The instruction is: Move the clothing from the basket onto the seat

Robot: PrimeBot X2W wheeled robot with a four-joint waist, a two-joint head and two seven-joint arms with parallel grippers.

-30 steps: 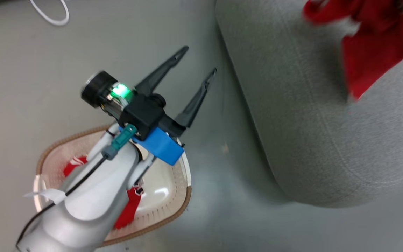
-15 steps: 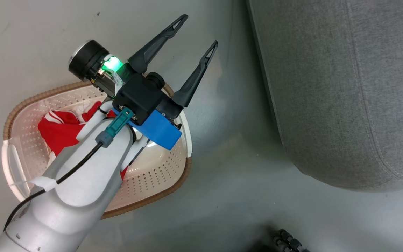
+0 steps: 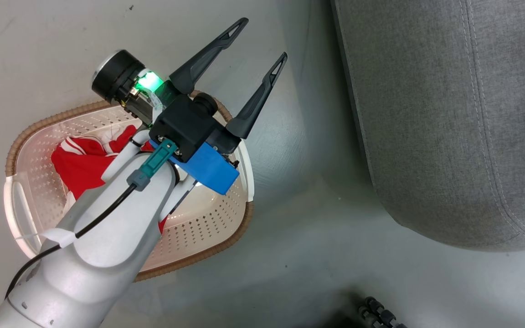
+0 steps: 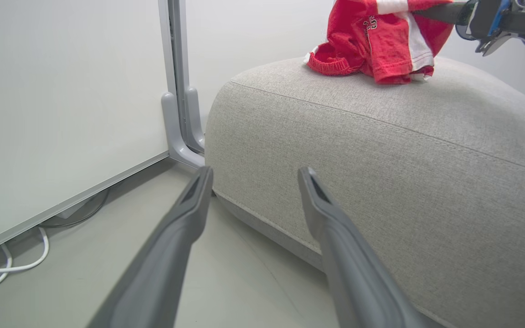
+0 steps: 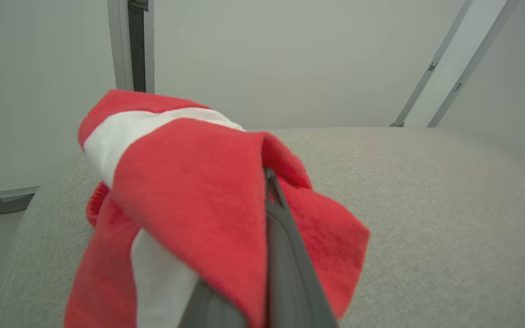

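Note:
The cream basket (image 3: 226, 239) with its brown rim stands on the floor at lower left and holds the red jersey (image 3: 80, 164) with white trim, partly hidden by my left forearm. Above the basket's far rim my left gripper (image 3: 264, 38) (image 4: 255, 169) is open and holds nothing, its fingers pointing at the grey sofa (image 3: 449, 114) (image 4: 381, 159). My right gripper (image 5: 267, 175) (image 4: 445, 11) is shut on the red garment with broad white stripes (image 5: 189, 196) (image 4: 376, 45). That garment's lower folds rest on the sofa top (image 5: 426, 205).
A strip of grey floor (image 3: 299, 173) separates basket and sofa. A white wall panel with a grey post (image 4: 178, 91) stands beside the sofa's end, with white cables (image 4: 12, 269) on the floor under it. A dark wheeled part (image 3: 381, 314) shows at the bottom edge.
The head camera has swung, so the basket shows more fully and the red garment on the sofa has left that picture. My left gripper stays open over the basket.

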